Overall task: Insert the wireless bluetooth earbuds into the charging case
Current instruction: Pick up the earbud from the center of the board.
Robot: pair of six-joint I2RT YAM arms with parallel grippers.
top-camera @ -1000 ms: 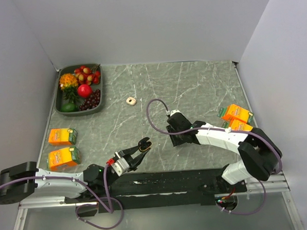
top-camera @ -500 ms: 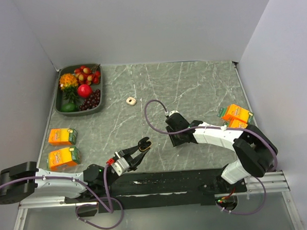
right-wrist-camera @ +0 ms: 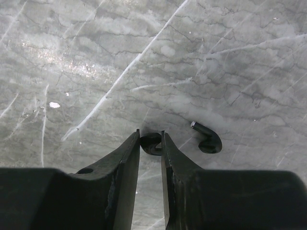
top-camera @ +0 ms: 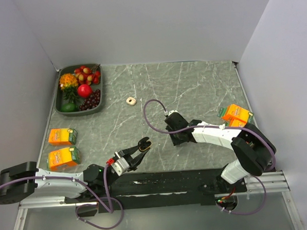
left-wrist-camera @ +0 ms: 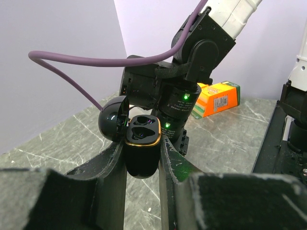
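The left arm lies low along the near edge, its forearm angled toward the table's [top-camera: 193, 87] middle, and the left gripper [top-camera: 141, 148] is raised off the surface. Its fingers [left-wrist-camera: 112, 167] are clamped on the sides of the black case [left-wrist-camera: 142, 148], which stands upright with its two hollows facing up and its lid [left-wrist-camera: 114, 123] swung open to one side. The right arm bends at the elbow and reaches left, with the right gripper [right-wrist-camera: 150, 139] pointing straight down at the table. Its fingers are only narrowly apart, with one earbud [right-wrist-camera: 151, 143] between the tips; whether they pinch it I cannot tell. The other earbud [right-wrist-camera: 208, 140] lies just beside it, its stem slanting up-left.
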